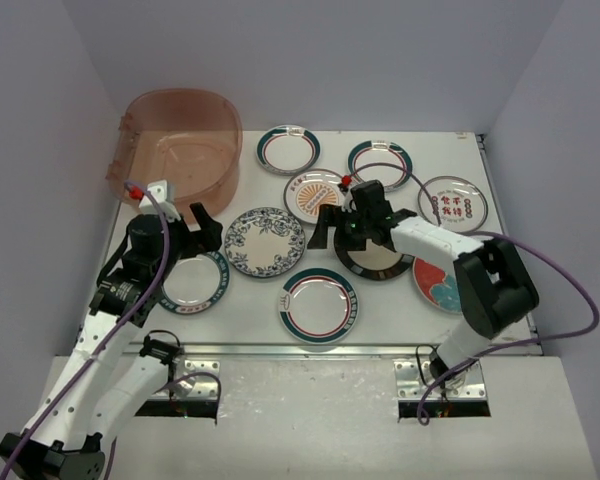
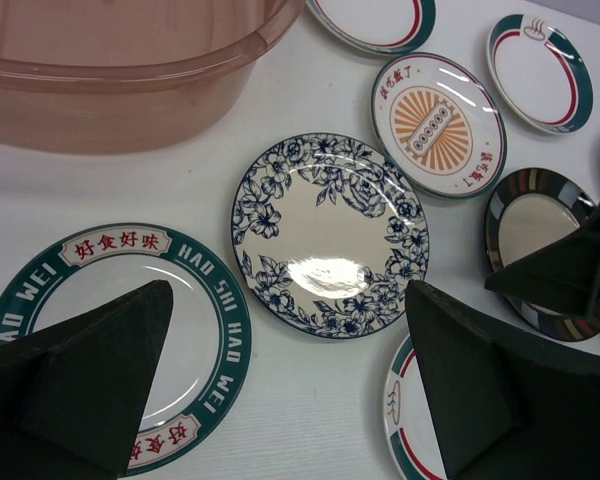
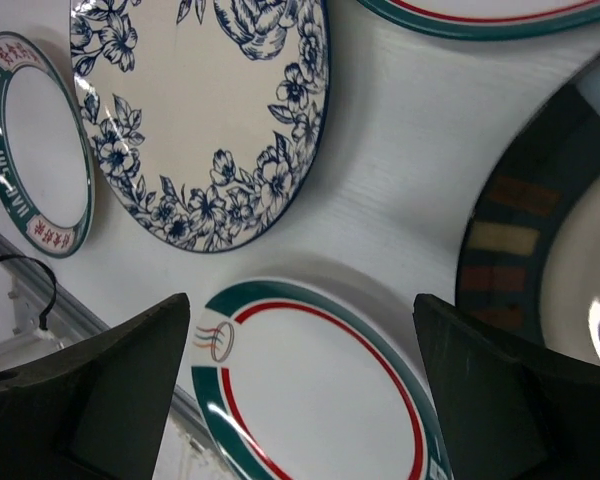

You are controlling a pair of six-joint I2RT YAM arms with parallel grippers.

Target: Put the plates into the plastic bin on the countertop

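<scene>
On the countertop, seen from the top, the plastic bin sits at 10 o'clock. We count nine plates lying flat outside it, spread from 12 through 6 to 9 o'clock. Left gripper: jaws apart, empty, over the HAO WEI plate and blue floral plate, at 5 o'clock of the bin. Right gripper: jaws apart, empty, by the black-gold plate.
</scene>
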